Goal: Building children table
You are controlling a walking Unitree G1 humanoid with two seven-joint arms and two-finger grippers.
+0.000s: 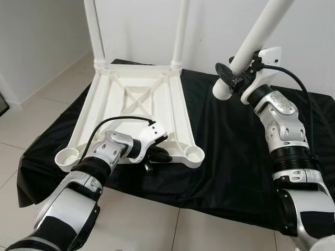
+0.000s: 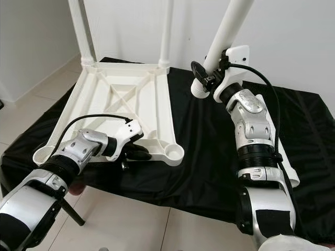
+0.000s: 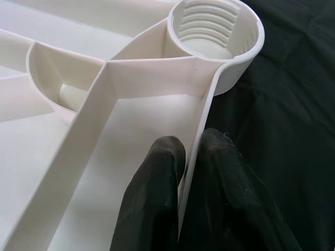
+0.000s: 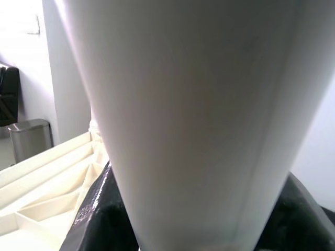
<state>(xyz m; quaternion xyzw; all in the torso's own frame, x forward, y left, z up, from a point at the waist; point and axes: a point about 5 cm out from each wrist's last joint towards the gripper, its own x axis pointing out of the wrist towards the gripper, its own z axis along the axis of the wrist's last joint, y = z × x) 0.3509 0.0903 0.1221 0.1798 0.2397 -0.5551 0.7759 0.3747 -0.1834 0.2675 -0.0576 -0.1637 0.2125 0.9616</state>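
A white plastic table top (image 1: 133,99) lies upside down on a black cloth (image 1: 230,157), with two white legs (image 1: 96,31) standing in its far corner sockets. Its near right socket (image 1: 194,153) and near left socket (image 1: 67,156) are open rings; the threaded socket (image 3: 215,29) is seen close up. My left gripper (image 1: 157,155) is shut on the table top's near rim (image 3: 194,151), one black finger (image 3: 154,193) on each side. My right gripper (image 1: 238,73) is shut on a third white leg (image 1: 256,36), held tilted above the cloth, its threaded end (image 1: 222,90) pointing down-left.
The cloth covers a low surface on a pale tiled floor (image 1: 31,115). White walls (image 1: 36,36) stand behind and to the left. Another white part (image 2: 288,170) lies on the cloth beside my right arm. A silver bin (image 4: 29,137) stands by the wall.
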